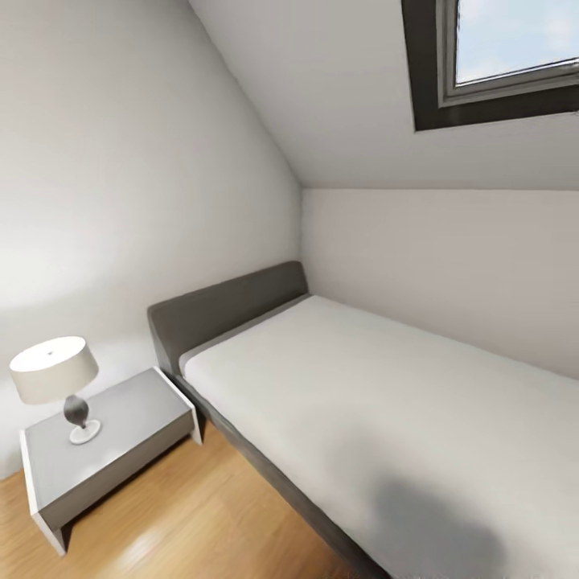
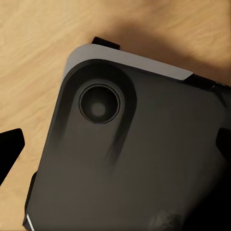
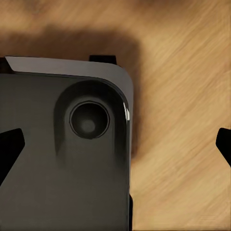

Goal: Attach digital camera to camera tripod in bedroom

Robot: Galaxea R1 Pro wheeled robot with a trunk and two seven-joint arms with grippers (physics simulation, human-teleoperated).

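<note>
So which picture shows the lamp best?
The head view. There the table lamp stands whole on the grey nightstand beside the bed, white shade over a dark base. The two wrist views look down at the wood floor and the robot's dark base instead.

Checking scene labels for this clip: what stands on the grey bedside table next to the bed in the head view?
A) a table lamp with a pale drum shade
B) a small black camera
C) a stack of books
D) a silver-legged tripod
A: a lamp with a pale drum shade and dark rounded base stands on the grey bedside table beside the grey bed.
</note>
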